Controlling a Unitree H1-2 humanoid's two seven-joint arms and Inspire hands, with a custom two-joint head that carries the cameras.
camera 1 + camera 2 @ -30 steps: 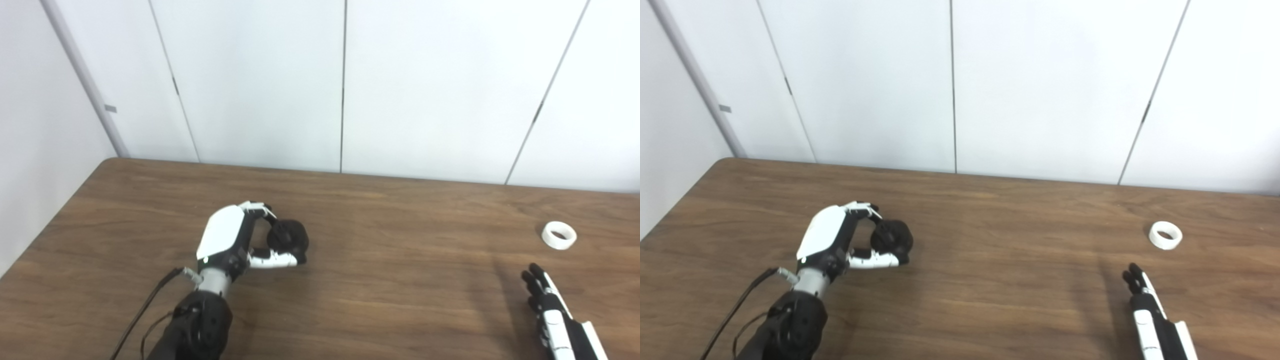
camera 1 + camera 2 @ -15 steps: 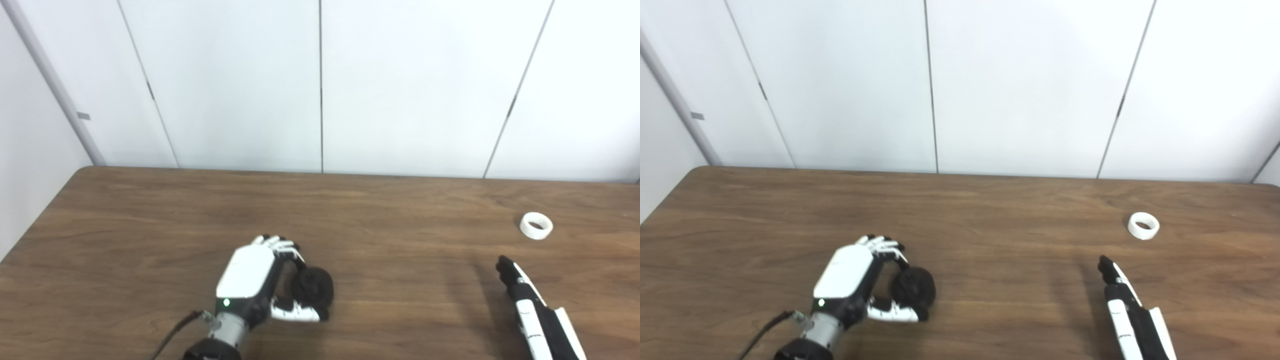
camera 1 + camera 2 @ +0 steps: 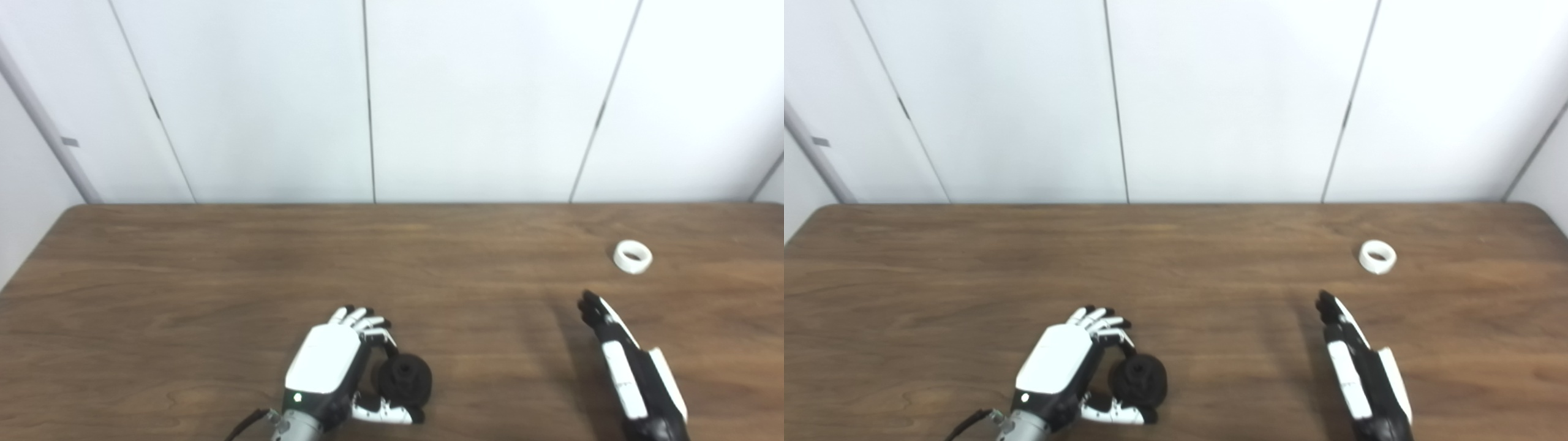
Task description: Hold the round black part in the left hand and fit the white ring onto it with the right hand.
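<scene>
**Black part in my left hand, ring out on the table**

My left hand point(image 3: 327, 373) is low in the view, near the front edge of the table point(image 3: 184, 275), back of the hand up. Only its index finger reaches the black part point(image 3: 404, 380), at the far side, and the thumb comes in under it, so the hand is clamped on the part. The part's round face, with a small raised hub, is turned up and toward the right. I can't tell whether it is resting on the wood or held just clear of it.

My right hand point(image 3: 618, 352) is well off to the right, edge-on to the cameras, fingers straight and stretched forward together, holding nothing. It seems to hover over the table, with a shadow to its left.

The white ring point(image 3: 633, 256) lies flat on the table beyond the right hand's fingertips, a little to their right, clearly apart from them. It is far from the black part.
</scene>
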